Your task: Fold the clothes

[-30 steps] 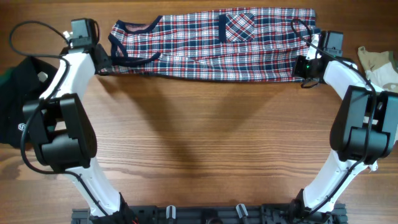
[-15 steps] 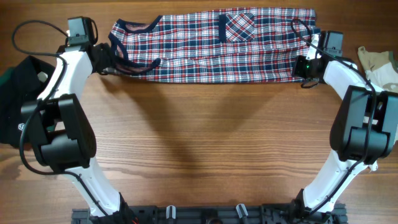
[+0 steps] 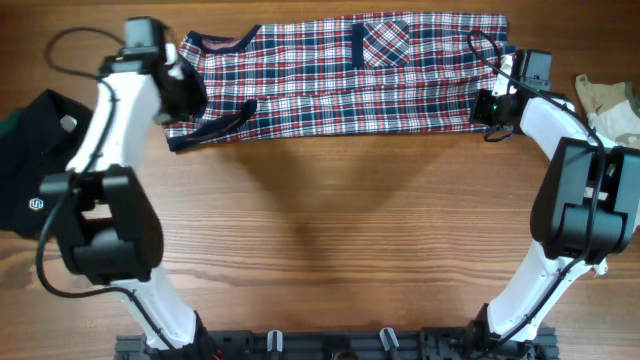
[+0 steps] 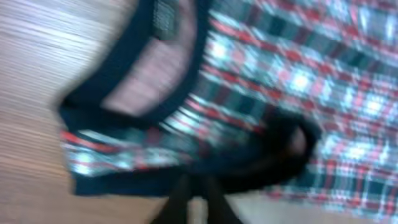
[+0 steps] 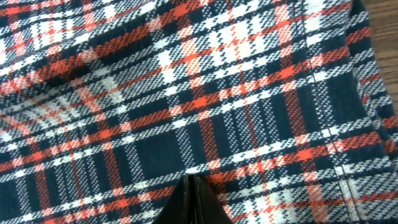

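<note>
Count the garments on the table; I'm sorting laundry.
3: plaid shirt along the far edge, black garment at left, white and beige garment at right; others may be hidden.

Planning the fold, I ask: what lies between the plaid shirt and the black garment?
Overhead view: the left arm's white link, over bare wooden table, separates the shirt from the black garment.

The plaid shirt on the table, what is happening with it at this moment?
Two robot arms are handling a red, navy and white plaid cloth shirt that lies as a long band at the far side of the wooden table. The left gripper is moving empty above the collar end, and the right gripper is shut on the opposite end. The two ends are not yet brought together.
</note>
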Robot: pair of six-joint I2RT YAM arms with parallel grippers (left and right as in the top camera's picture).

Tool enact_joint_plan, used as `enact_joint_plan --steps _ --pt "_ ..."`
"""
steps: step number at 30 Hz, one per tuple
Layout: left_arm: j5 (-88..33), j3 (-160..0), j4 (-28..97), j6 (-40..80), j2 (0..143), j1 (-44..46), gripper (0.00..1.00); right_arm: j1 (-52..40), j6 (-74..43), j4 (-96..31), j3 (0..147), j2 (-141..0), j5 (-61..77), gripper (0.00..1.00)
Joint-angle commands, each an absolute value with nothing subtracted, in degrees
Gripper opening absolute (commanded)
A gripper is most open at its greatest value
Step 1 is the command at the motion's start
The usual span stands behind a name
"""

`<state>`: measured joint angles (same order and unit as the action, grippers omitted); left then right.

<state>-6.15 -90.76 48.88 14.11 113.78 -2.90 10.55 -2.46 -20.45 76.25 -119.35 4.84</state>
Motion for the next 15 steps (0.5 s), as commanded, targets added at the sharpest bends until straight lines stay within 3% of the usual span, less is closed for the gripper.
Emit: enact_joint_plan --steps 1,6,15 --pt "-7.0 -90.5 50.7 13.5 113.1 3.6 0.04 11.1 -1.5 -21.2 75.4 -123.3 -0.1 0.04" --pt "-4.4 -90.3 50.4 12.4 114.8 12.2 0.04 11.1 -1.6 -21.5 75.4 -123.3 -0.1 0.04" --pt "10.6 -90.3 45.8 12.2 122.2 11.3 0.05 11.1 -1.5 -21.7 75.4 -123.3 -0.1 0.04"
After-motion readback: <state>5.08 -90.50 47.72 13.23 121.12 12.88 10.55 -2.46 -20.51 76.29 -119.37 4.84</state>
